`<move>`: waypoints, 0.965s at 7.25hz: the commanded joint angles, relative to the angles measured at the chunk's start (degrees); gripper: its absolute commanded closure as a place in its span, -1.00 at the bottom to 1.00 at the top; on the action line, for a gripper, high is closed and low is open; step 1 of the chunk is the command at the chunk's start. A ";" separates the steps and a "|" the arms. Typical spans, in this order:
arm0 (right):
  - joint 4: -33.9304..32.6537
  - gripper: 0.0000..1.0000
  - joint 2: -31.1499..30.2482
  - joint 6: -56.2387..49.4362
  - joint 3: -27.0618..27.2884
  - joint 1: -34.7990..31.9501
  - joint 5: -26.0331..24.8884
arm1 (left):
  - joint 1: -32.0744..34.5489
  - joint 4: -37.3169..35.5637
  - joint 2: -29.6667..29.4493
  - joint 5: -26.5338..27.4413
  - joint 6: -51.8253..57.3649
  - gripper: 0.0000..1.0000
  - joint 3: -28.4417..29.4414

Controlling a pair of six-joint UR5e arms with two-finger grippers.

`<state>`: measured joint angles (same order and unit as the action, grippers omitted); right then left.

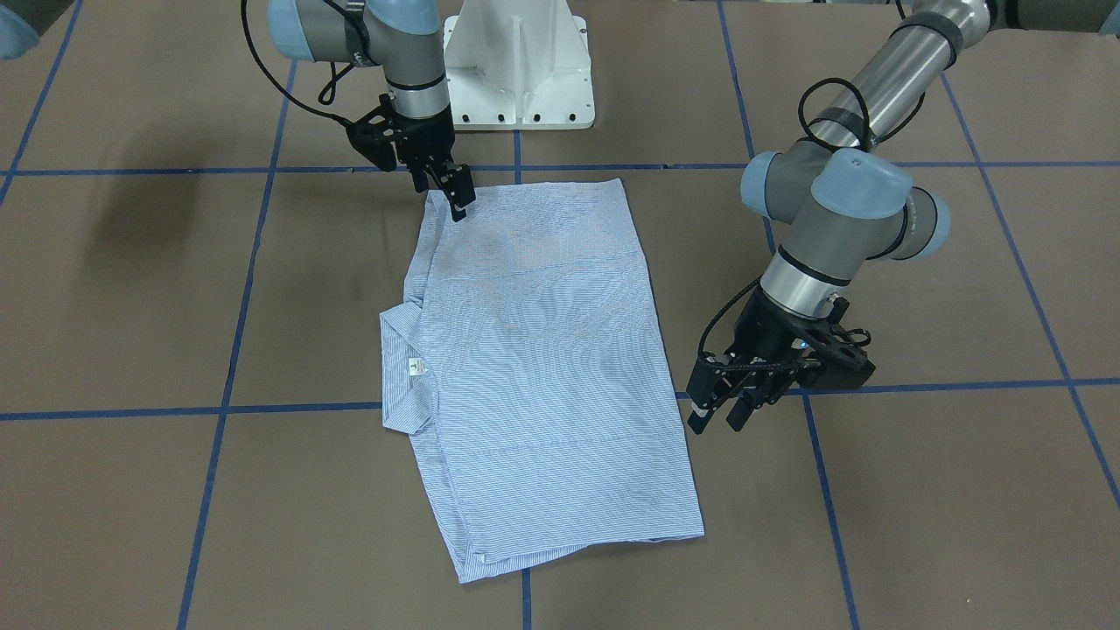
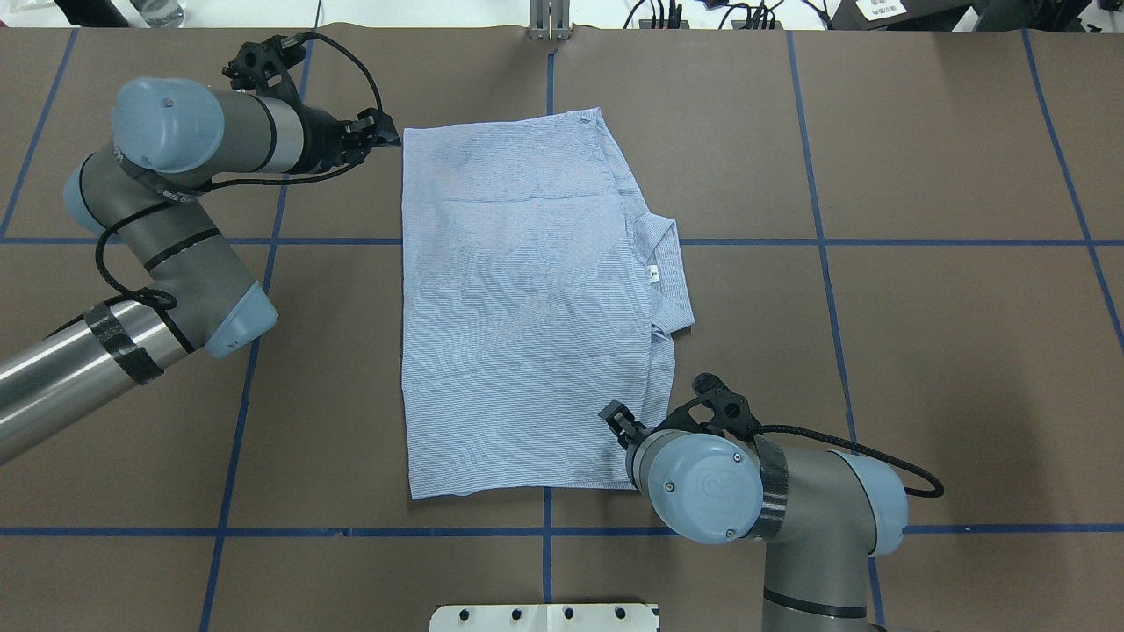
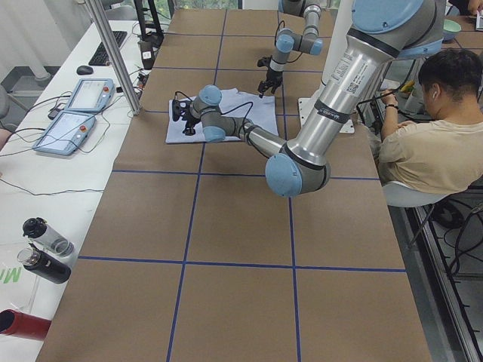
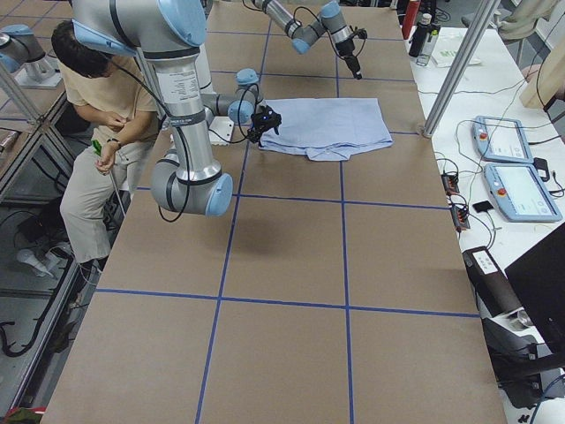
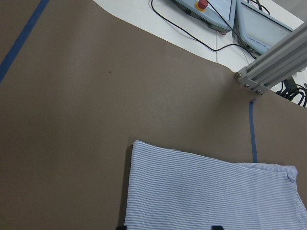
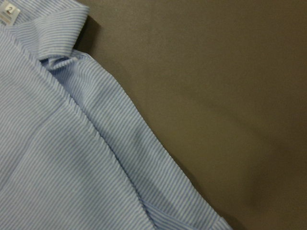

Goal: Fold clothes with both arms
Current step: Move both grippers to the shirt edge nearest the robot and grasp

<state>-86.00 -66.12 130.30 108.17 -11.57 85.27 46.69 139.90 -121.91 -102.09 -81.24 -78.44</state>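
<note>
Left gripper (image 1: 717,418): jaws partly open, nothing between them. You find it right of centre in front-facing view, just beside shirt's (image 1: 542,350) right edge. Right gripper (image 1: 457,203): upper left of centre in same view, tips at shirt's top left corner; you cannot tell whether spread or closed. Shirt lies flat mid-frame on brown table (image 1: 919,490), folded to rough rectangle. Collar (image 1: 407,367) juts from its left edge, white label (image 1: 417,367) facing up. Left wrist view: shirt corner fills bottom centre.
</note>
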 commanded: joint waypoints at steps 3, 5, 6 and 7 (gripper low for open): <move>-0.22 -0.73 -0.41 0.57 -0.33 1.46 0.16 | -0.02 0.02 0.09 0.05 -0.06 -0.32 -0.05; -0.22 0.15 -0.50 2.84 -0.24 1.64 0.07 | -0.02 0.02 0.09 -0.04 -0.15 -0.32 -0.05; -0.22 0.52 -0.41 2.94 0.19 1.64 0.16 | -0.10 0.02 0.09 0.05 -1.89 -0.31 -0.05; -0.22 1.00 -0.41 2.94 0.46 1.64 0.33 | -0.02 0.02 0.09 0.05 -2.00 -0.31 -0.05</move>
<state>-86.22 -66.54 133.01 108.28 -9.98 85.45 46.63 139.92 -121.82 -102.07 -82.57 -78.49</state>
